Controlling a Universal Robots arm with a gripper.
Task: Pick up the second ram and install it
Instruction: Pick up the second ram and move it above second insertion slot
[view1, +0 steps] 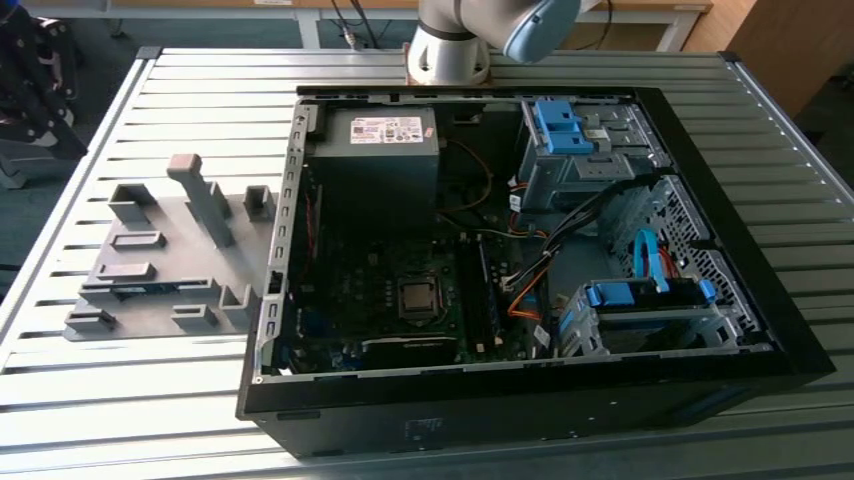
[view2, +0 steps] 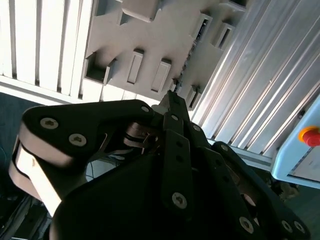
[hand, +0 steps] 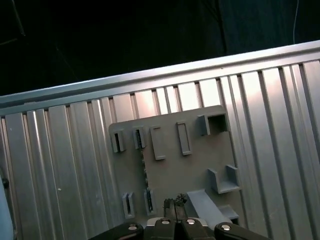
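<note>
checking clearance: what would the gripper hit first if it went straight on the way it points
The gripper would likely meet the grey fixture first, beside the ram; depth is unclear.

A big grey table (view1: 80, 400) with long ridges stands on a dark floor (view1: 34, 210). A brown wooden cupboard (view1: 787, 40) is at two o'clock.
</note>
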